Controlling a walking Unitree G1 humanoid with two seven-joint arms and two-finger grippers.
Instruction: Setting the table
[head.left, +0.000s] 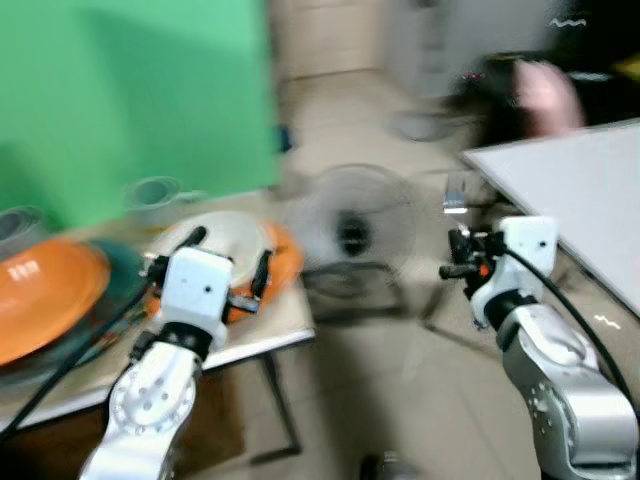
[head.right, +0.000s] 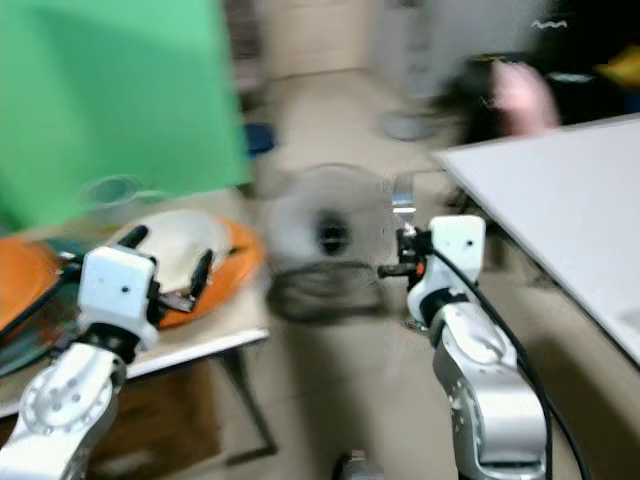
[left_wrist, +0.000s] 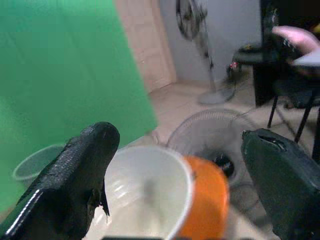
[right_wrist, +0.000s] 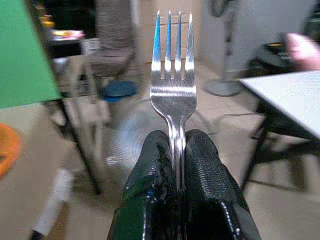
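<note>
From the head views, blurred by motion, your left gripper (head.left: 228, 268) hovers over a white bowl (head.left: 225, 238) nested in an orange one (head.left: 285, 262) on the side table (head.left: 290, 322). The left wrist view shows its fingers (left_wrist: 75, 175) spread wide, empty, pointing level above the bowl, not lined up to grasp. In the right wrist view your right gripper (right_wrist: 176, 150) pinches a fork (right_wrist: 173, 75) upright, tines up, ready for the white table (head.left: 590, 190).

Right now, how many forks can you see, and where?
1. A silver metal fork is clamped between the right gripper's black fingers, tines pointing up, above the floor left of the white table. Blur may hide others.
</note>
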